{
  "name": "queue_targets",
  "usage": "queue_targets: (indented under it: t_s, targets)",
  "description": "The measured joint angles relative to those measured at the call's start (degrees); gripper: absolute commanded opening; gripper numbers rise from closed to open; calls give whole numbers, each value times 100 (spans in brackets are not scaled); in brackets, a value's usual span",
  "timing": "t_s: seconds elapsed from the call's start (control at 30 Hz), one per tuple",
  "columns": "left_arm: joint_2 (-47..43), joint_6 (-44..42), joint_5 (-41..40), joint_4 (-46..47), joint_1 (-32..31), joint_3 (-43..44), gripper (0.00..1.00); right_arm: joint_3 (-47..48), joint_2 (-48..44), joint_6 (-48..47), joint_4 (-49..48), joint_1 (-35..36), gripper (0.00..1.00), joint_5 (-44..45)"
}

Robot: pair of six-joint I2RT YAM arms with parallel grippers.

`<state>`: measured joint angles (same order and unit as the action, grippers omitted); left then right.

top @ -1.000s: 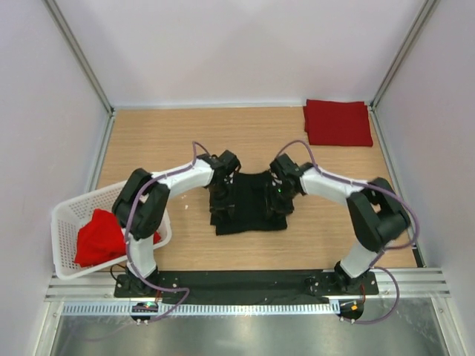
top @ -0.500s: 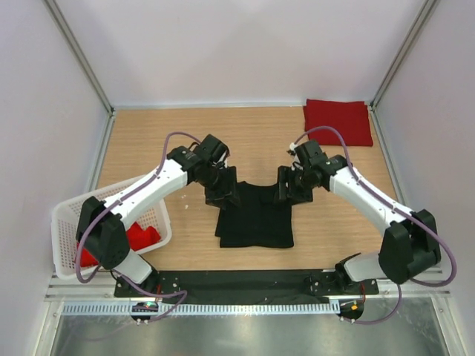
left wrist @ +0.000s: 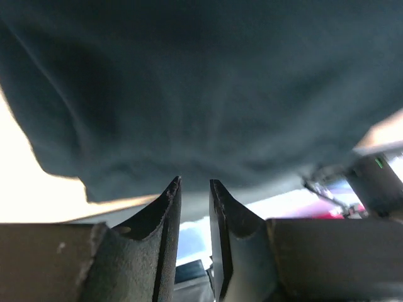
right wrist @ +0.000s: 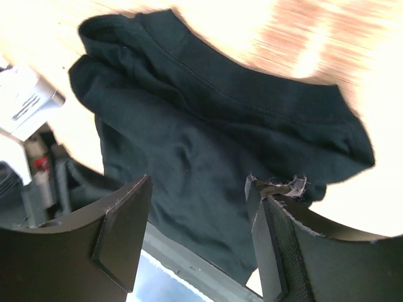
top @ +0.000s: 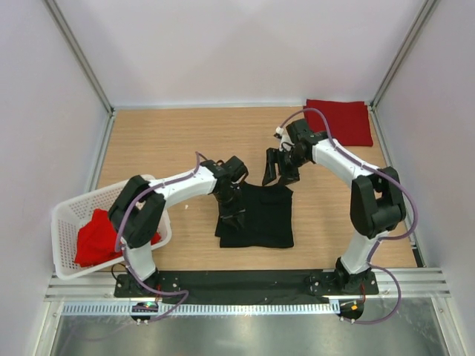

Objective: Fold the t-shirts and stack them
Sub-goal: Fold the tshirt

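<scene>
The wooden table [top: 163, 141] is enclosed by plain white panels [top: 245, 44] at 9, 12 and 3 o'clock. A white plastic lattice basket [top: 65, 231] sits at 8 o'clock, at the table's left edge, set askew to it. A slotted white strip [top: 245, 308] and a grey metal sheet [top: 245, 337] run along 6 o'clock.

You have no text, brand, number or sign to read in any of these views. The nearest thing is a white part [right wrist: 25, 104] at the left edge of the right wrist view: it carries a few dark marks, but they are too blurred for you to make out.
</scene>
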<state>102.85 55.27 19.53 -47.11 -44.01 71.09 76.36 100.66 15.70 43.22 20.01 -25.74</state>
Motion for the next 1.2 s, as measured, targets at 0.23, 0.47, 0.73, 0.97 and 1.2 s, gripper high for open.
queue_targets:
  t_s: [0.23, 0.47, 0.73, 0.97, 1.2]
  targets:
    - [890, -588, -717, -426, 44, 522, 24, -247, 354, 87, -295, -114, 66, -428]
    - [1462, -1384, -968, -1001, 529, 1266, 23, -1099, 350, 251, -778, -186, 65, -787]
    - [2006, -2144, -1495, -1521, 1410, 2258, 24, -2361, -55, 1270, -1808, -103, 63, -1408]
    - [1897, -2376, -1810, -1626, 1668, 2649, 50, -2522, -601, 1989, -2345, 70, 62, -1742]
    - [284, -1672, -1204, -1274, 1486, 2218, 58, -916, -52, 1080, -1480, -299, 37, -1303]
